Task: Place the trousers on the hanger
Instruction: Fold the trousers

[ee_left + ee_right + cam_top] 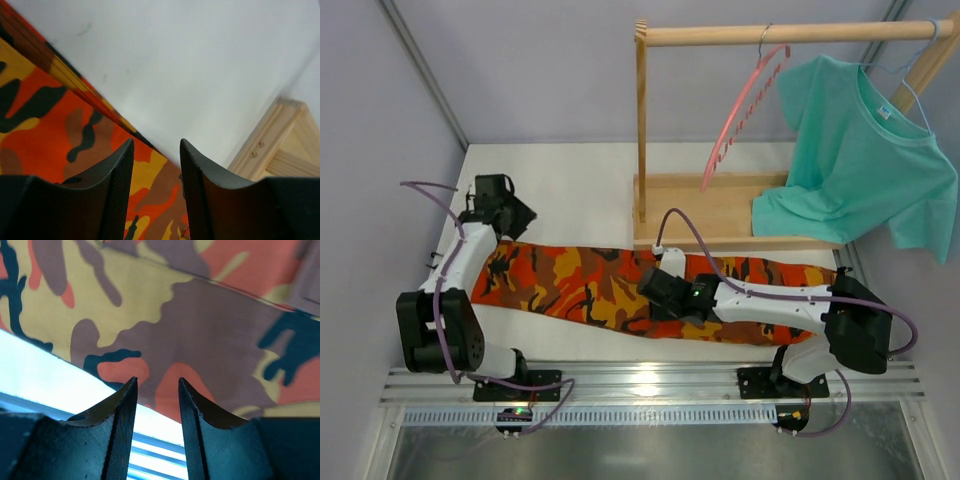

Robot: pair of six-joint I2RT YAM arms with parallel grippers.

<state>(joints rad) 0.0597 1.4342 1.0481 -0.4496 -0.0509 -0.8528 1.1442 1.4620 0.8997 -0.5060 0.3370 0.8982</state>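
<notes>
The camouflage trousers (pixel 590 285) lie flat and folded lengthwise across the table, from left to right. The pink-coral hanger (pixel 740 115) hangs by its silver hook from the wooden rail, empty. My left gripper (pixel 525 215) is open over the trousers' left far edge; the left wrist view shows the cloth (pixel 55 125) between and below its fingers (pixel 120 185). My right gripper (pixel 648 288) is open above the trousers' near edge at mid-length; the right wrist view shows the cloth (pixel 200 330) just beyond its fingertips (pixel 192 405). Neither holds anything.
A wooden rack (pixel 720 215) with a base tray stands at the back right. A teal T-shirt (pixel 865 150) on a light-blue hanger (pixel 910 75) hangs from its rail, right of the pink hanger. A metal rail (pixel 650 380) runs along the near table edge.
</notes>
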